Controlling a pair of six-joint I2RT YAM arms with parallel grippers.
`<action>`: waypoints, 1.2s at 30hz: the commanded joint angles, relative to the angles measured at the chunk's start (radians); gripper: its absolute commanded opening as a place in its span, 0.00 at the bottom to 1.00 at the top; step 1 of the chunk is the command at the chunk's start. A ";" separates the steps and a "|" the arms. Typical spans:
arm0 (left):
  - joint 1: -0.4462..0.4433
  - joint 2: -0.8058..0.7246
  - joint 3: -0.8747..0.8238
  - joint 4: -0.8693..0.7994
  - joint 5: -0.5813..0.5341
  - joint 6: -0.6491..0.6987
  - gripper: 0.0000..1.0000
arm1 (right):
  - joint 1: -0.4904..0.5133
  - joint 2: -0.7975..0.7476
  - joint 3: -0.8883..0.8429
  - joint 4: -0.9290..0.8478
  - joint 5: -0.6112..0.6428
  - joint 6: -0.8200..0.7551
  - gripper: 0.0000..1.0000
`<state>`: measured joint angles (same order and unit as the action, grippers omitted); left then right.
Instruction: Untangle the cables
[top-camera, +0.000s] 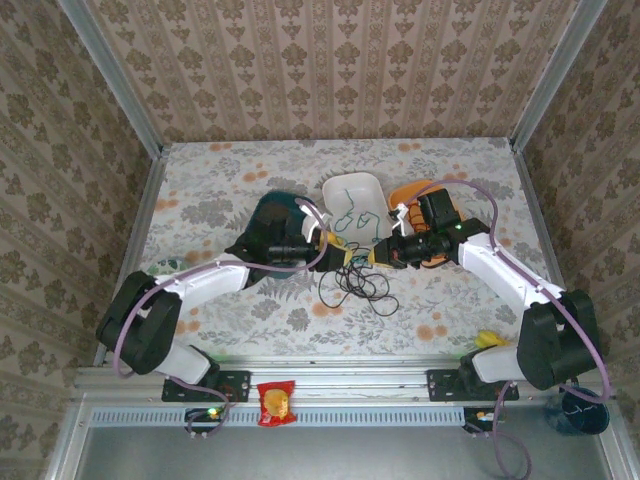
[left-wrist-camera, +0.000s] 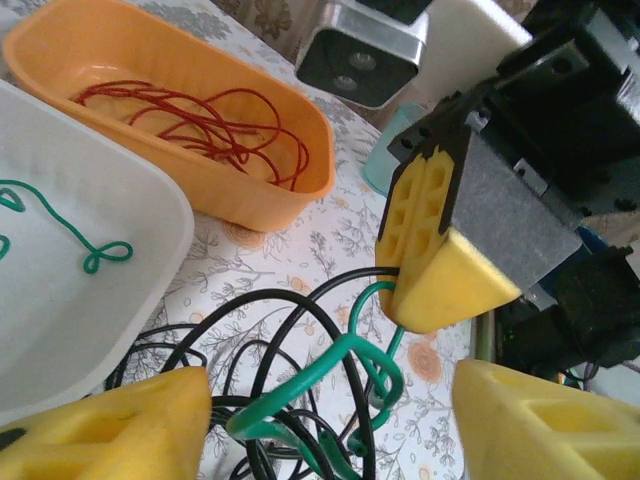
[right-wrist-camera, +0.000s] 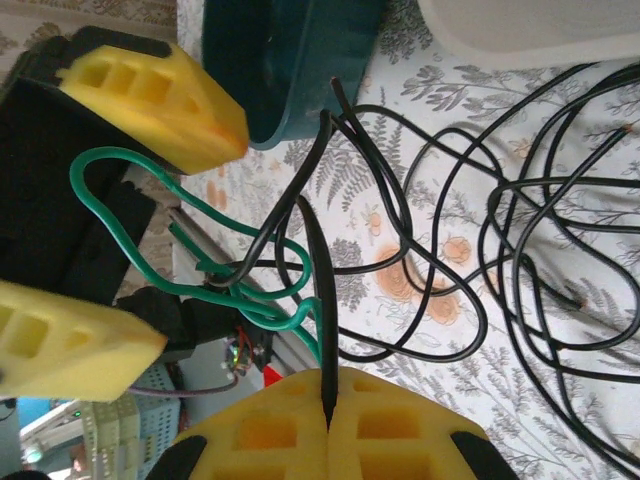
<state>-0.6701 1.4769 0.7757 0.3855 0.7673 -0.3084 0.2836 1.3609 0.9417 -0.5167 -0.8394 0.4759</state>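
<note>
Right gripper (right-wrist-camera: 328, 390) clenched on the black cable (right-wrist-camera: 322, 290), that strand running straight out from its pads (right-wrist-camera: 260, 430), the coils sprawling on the table (right-wrist-camera: 400, 100) beyond. Left gripper (left-wrist-camera: 330, 405) hangs released, fingers (left-wrist-camera: 110, 425) wide, green cable (left-wrist-camera: 300, 385) looped between them, crossing the black.

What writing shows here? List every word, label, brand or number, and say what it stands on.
No text can be read.
The small red and yellow packet at the table's near edge carries print, but it is too small and blurred to read.
</note>
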 joint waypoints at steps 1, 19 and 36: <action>0.009 0.021 0.033 -0.001 0.055 0.006 0.56 | -0.004 0.000 0.016 0.026 -0.077 0.024 0.00; -0.067 -0.003 0.002 0.048 -0.032 -0.043 0.00 | 0.054 -0.019 0.007 -0.035 0.128 -0.035 0.57; -0.114 0.022 -0.072 0.270 -0.211 -0.222 0.00 | 0.235 0.051 0.035 0.000 0.209 -0.162 0.63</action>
<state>-0.7795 1.4971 0.7059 0.5941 0.5663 -0.4877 0.5060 1.3773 0.9680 -0.5636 -0.6834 0.3313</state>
